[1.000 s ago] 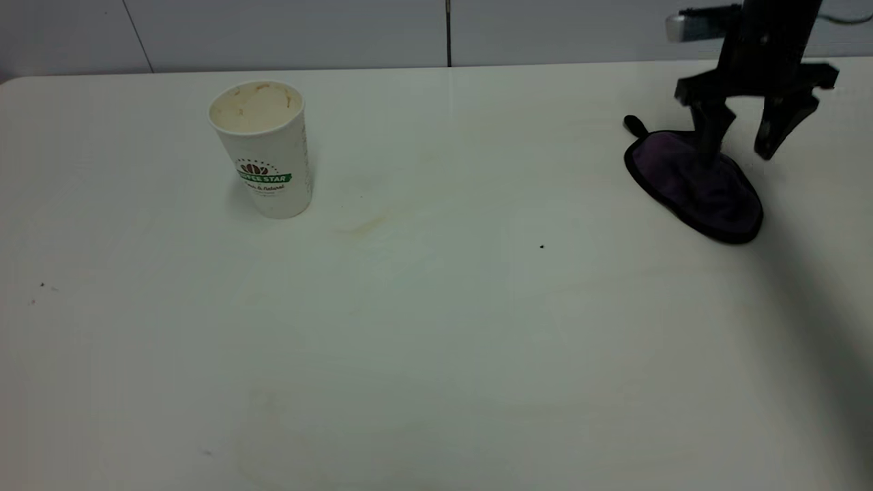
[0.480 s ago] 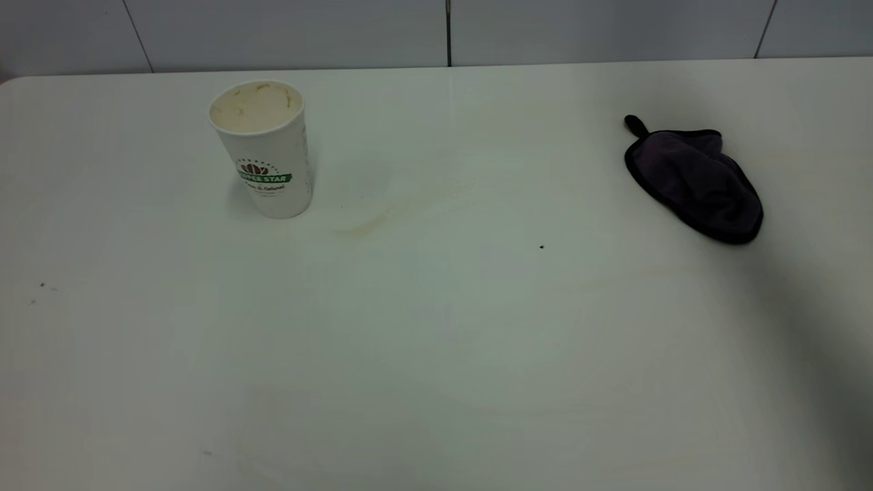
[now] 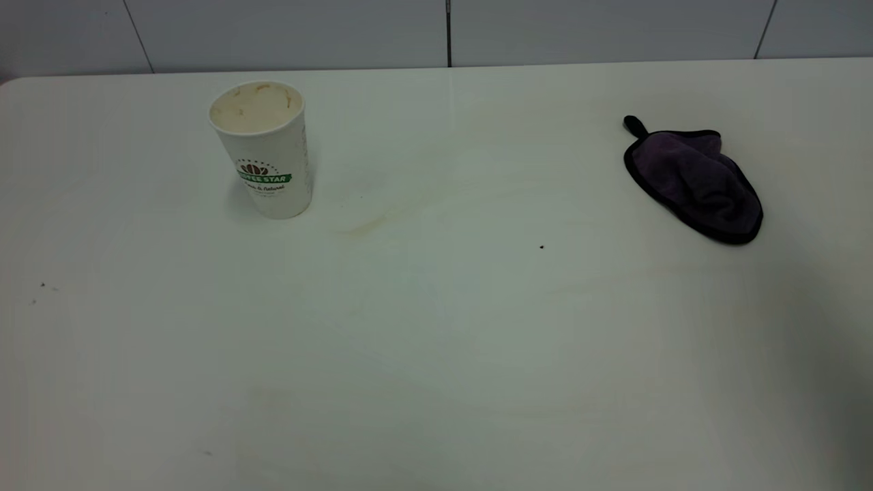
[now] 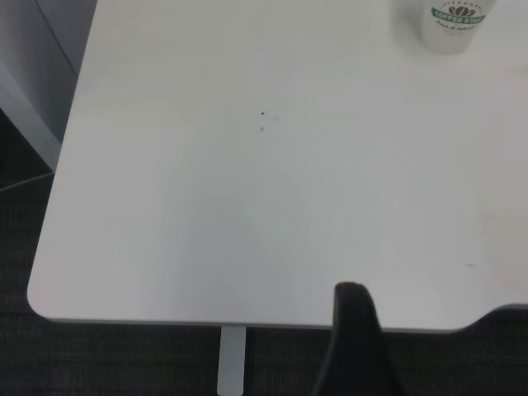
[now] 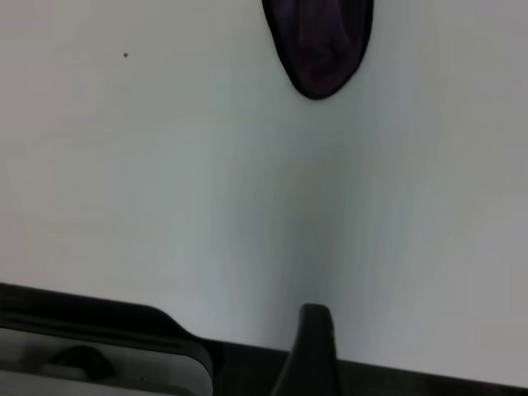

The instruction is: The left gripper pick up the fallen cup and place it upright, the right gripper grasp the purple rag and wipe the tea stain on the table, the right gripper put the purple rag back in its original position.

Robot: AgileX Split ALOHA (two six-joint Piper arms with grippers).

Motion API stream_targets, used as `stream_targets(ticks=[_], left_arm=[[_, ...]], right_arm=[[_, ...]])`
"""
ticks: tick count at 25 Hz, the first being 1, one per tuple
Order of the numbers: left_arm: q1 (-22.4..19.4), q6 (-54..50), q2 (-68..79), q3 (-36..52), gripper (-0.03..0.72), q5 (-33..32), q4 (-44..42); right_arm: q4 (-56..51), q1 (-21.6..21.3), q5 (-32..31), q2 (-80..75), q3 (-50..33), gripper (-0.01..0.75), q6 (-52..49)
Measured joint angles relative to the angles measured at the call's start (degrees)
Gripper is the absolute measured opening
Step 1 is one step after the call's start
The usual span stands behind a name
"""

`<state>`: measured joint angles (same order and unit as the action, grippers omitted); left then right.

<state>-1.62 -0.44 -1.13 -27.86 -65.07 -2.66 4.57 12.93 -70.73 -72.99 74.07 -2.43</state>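
Observation:
The cup (image 3: 262,146) stands upright at the back left of the table (image 3: 477,354), its green logo facing the camera; it also shows in the left wrist view (image 4: 452,21). A faint brownish smear, the tea stain (image 3: 365,224), lies just right of the cup. The purple rag (image 3: 696,181) lies flat at the back right with nothing touching it, and also shows in the right wrist view (image 5: 320,45). Neither arm shows in the exterior view. My left gripper (image 4: 355,346) and my right gripper (image 5: 313,351) hang back by the table's near edge, far from cup and rag.
A tiny black speck (image 3: 541,247) sits mid-table, and a few specks (image 3: 41,286) lie at the left. A grey panelled wall (image 3: 436,31) runs behind the table. The table's rounded corner (image 4: 41,301) shows in the left wrist view.
One second ago my right gripper stood open over the purple rag. It has since gone up and out of the exterior view. The rag stays where it lay; the cup has not moved.

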Motion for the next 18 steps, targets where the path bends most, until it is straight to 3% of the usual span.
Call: stream_targets(ticks=[11, 18], left_arm=[[0.00, 0.00, 0.00, 0.00, 0.564, 0.00, 0.00], [0.00, 0.00, 0.00, 0.00, 0.564, 0.00, 0.00]], right_arm=[[-0.67, 0.00, -0.30, 43.85, -32.04, 0.716, -2.53], [-3.82, 0.00, 4.42, 56.77, -42.31, 0.700, 3.28]])
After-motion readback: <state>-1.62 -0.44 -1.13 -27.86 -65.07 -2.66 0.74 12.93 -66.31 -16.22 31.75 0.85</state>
